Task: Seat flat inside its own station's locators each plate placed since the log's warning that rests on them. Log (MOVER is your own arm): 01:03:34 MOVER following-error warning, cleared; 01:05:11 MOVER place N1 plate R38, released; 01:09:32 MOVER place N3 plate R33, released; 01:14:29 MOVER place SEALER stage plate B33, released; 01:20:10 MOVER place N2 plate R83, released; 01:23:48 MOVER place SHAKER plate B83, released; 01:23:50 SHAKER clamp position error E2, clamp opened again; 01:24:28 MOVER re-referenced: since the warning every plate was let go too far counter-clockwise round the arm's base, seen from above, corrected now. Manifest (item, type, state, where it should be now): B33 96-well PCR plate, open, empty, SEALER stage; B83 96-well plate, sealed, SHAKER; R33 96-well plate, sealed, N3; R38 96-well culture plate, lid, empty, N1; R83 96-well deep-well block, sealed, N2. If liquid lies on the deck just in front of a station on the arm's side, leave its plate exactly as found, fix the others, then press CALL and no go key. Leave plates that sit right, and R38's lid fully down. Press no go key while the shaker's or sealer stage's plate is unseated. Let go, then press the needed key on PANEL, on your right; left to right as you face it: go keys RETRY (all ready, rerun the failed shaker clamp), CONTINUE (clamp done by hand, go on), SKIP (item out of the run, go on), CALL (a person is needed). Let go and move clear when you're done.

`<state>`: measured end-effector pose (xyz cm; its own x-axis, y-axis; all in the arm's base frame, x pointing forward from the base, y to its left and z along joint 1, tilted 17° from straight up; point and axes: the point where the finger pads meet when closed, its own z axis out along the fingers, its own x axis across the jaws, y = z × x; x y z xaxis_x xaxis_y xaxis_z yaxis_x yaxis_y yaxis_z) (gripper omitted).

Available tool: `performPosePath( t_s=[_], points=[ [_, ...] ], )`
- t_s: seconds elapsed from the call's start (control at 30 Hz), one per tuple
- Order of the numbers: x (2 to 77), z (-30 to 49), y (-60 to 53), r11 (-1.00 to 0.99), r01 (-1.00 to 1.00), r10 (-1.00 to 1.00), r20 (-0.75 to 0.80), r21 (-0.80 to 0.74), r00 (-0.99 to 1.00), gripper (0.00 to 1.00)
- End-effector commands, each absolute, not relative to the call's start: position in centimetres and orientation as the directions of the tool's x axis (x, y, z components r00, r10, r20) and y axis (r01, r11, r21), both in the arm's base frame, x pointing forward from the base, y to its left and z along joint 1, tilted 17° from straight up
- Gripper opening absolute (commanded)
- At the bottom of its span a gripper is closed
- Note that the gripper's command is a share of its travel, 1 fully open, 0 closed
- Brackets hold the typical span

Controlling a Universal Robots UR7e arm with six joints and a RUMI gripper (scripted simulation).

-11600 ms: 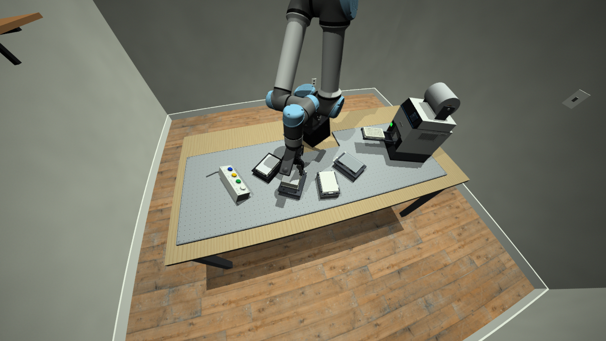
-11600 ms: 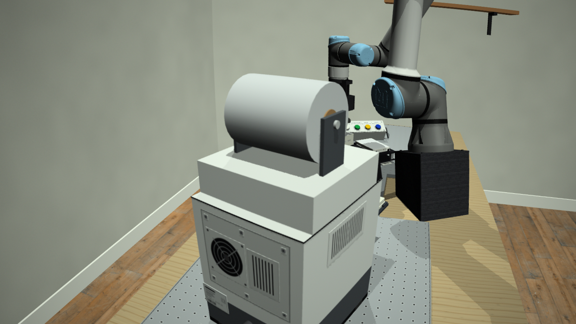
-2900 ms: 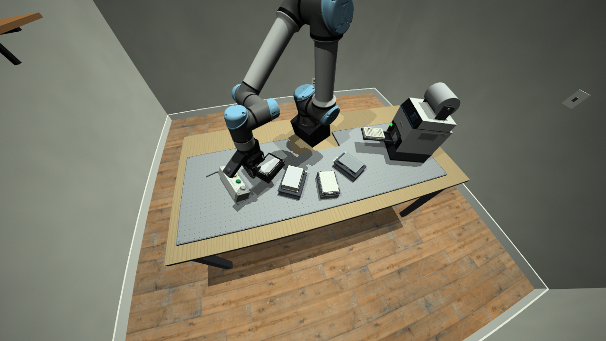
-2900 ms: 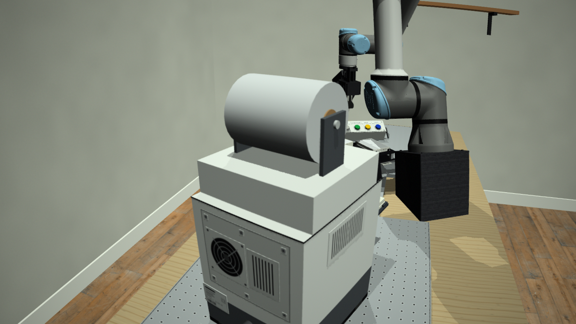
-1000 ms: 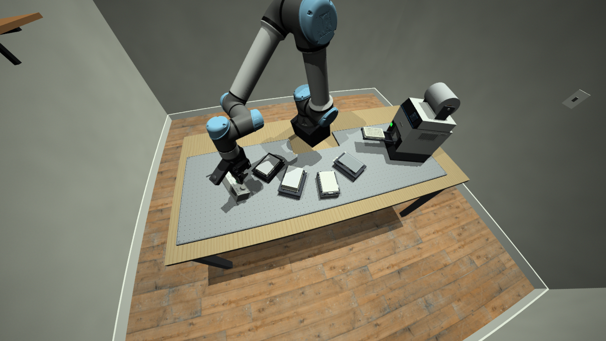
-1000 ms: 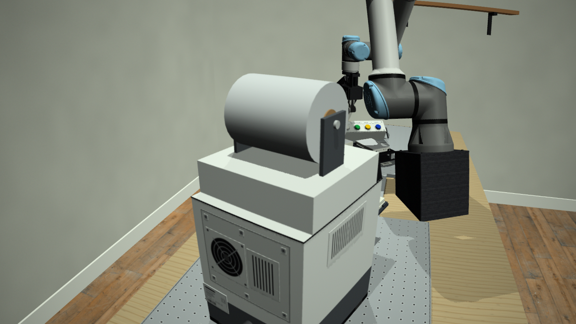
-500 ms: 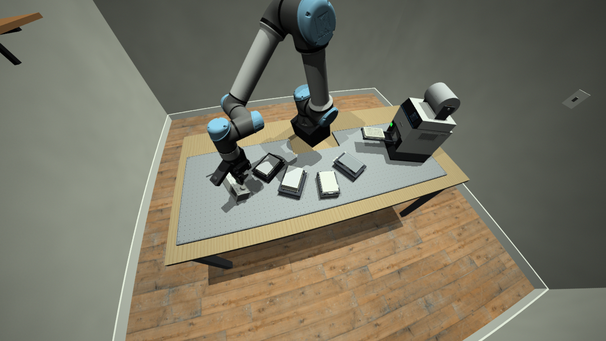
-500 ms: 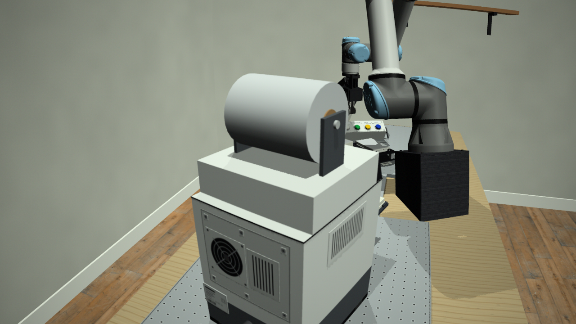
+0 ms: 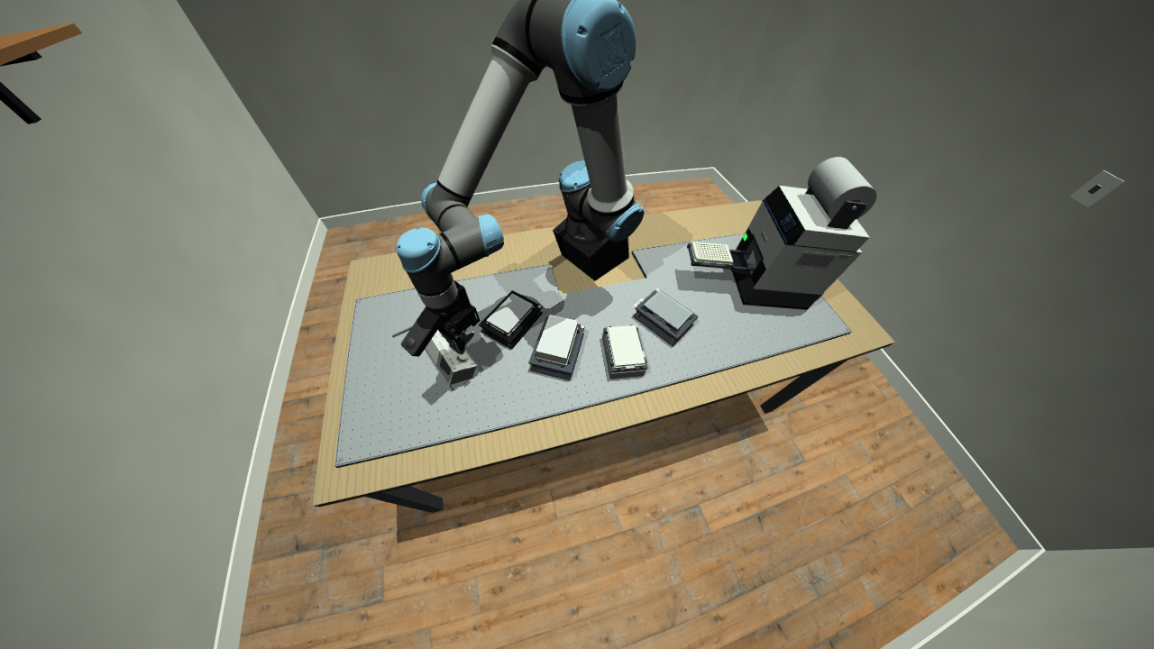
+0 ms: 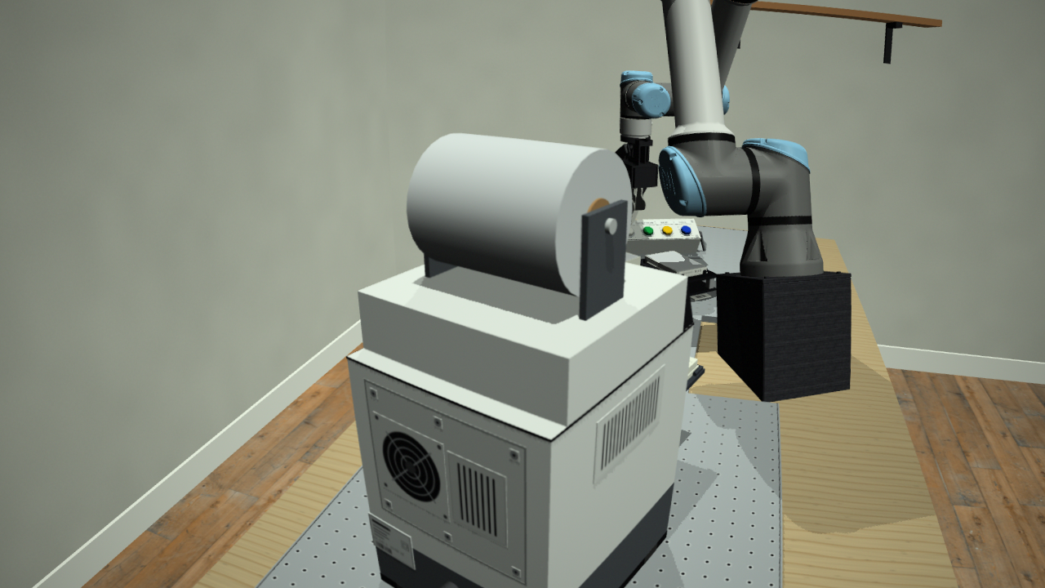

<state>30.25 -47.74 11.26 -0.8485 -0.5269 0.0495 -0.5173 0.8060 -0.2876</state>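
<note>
Grey walls, plank floor, perforated grey mat over tan tabletop (image 9: 867, 339). Tool (image 9: 460, 348) fingers together, empty, over PANEL (image 9: 452, 364) near left edge; key beneath hidden. Exterior view blocked largely by sealer (image 10: 511, 380). Four plates (image 9: 558, 342) mid-tabletop, seating too small to judge.

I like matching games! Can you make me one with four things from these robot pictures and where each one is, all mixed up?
Things:
1. Big grey roll
2. Jaws of the gripper
3. Black block
4. White dotted plate

Places:
A. Under the foot of the arm
B. On the little stage sticking out of the sealer
C. On top of the sealer
D. Shut, right above the button panel

Pairs: 1-C, 2-D, 3-A, 4-B
</note>
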Motion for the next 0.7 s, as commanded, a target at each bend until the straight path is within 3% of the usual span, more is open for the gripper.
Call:
performPosePath(
  t_s=[0.0,0.67],
  points=[
    [30.4,10.7,-47.6,0.806,-0.519,-0.528,0.049,-0.285,-0.848,0.0],
    [30.5,9.6,-48.0,0.806,-0.519,-0.528,0.049,-0.285,-0.848,0.0]
  ],
)
